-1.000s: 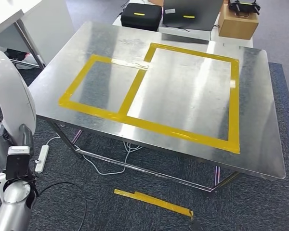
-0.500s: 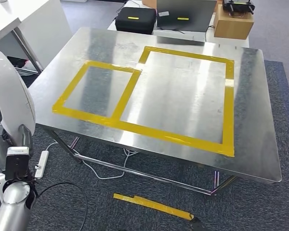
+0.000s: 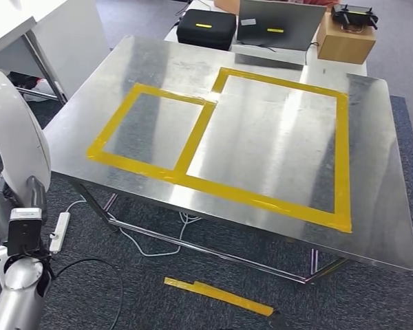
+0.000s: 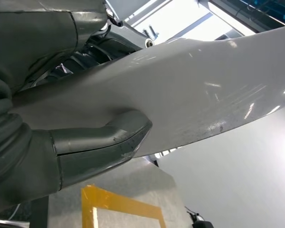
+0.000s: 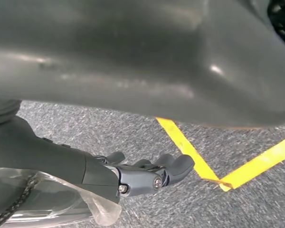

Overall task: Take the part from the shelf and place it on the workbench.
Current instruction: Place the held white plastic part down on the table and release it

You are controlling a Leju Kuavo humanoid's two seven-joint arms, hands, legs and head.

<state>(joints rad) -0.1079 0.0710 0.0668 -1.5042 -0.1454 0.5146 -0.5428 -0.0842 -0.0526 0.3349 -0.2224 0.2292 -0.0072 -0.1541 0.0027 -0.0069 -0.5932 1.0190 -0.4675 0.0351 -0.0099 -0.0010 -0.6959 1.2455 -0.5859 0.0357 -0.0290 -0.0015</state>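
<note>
My left hand (image 4: 33, 156) grips the part (image 4: 205, 95), a big smooth white curved shell. The thumb (image 4: 109, 140) lies flat against one face of it, and the darker fingers (image 4: 90, 47) sit on the other side, so the shell is clamped between them. From the head camera I see the part (image 3: 14, 137) low at my left, off the near left corner of the bench (image 3: 235, 69) and not touching it. The left wrist camera also catches a corner of the bench (image 4: 134, 180) with its yellow tape (image 4: 112, 199) beyond the thumb.

My right hand (image 5: 98, 171) hangs over grey carpet (image 5: 98, 128). Its fingers (image 5: 169, 168) reach out, slightly curled and close together. Clear film (image 5: 62, 199) lies against the hand, and a dark grey surface (image 5: 134, 57) spans just above the fingers. This hand holds nothing. Yellow floor tape (image 5: 191, 152) runs past the fingertips.

On the bench, the tape (image 3: 194, 137) marks a small frame joined to a large one.
</note>
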